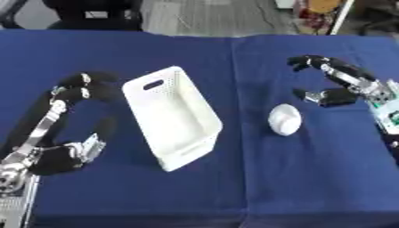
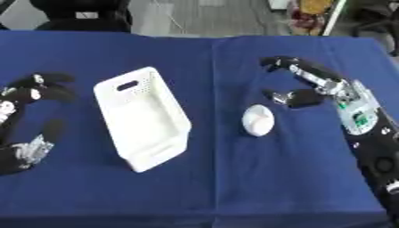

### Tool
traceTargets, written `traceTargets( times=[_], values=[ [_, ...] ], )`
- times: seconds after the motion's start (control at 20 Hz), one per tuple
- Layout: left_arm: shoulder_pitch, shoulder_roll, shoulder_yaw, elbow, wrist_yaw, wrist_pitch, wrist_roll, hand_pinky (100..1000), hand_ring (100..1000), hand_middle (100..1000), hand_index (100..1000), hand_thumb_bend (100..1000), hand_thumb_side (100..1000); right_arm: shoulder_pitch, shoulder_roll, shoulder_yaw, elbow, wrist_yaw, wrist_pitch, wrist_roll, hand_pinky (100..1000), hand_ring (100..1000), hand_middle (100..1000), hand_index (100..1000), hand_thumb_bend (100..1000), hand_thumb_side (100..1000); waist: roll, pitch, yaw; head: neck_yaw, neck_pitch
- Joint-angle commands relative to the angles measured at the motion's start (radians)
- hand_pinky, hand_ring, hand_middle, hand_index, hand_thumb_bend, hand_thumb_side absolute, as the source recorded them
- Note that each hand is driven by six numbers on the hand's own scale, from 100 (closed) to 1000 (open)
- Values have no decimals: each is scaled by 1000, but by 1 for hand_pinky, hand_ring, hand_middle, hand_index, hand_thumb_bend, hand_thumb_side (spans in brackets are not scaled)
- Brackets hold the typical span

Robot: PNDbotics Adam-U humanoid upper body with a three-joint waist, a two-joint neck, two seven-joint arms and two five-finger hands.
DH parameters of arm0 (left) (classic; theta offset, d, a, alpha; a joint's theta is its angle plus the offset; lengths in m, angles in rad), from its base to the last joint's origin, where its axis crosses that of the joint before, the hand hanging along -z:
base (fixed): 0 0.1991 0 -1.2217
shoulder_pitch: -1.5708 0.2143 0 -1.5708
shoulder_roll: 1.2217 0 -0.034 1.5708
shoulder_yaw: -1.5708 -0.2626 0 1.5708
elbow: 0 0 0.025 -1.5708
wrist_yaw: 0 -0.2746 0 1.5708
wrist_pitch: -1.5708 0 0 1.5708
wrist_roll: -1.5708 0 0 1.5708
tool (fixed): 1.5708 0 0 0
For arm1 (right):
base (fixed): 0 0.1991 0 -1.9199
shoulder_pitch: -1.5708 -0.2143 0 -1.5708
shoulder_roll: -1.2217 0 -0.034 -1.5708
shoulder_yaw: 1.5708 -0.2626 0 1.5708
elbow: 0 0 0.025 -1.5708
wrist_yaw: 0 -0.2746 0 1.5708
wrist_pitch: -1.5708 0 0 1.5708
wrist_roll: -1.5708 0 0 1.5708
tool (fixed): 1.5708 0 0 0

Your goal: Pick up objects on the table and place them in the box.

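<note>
A white ball lies on the blue cloth right of centre. A white perforated box with a handle slot stands left of it, lying askew and holding nothing. My right hand hovers just up and right of the white object, fingers spread open, thumb close to it but apart. My left hand hovers open at the left of the box, its fingers arched over the cloth.
The blue cloth covers the whole table, with a seam running down the middle. Beyond the far edge are a dark chair base and a grey floor. Bare cloth stretches in front of the box.
</note>
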Motion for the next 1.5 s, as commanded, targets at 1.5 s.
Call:
traceTargets(
  times=[1.5],
  values=[
    [-6, 16, -5, -17, 12, -3, -8, 635, 663, 821, 721, 241, 693, -26, -35, 95, 61, 117, -348, 335, 988, 873, 918, 1000, 346, 665, -3, -18, 4, -2, 1]
  ],
)
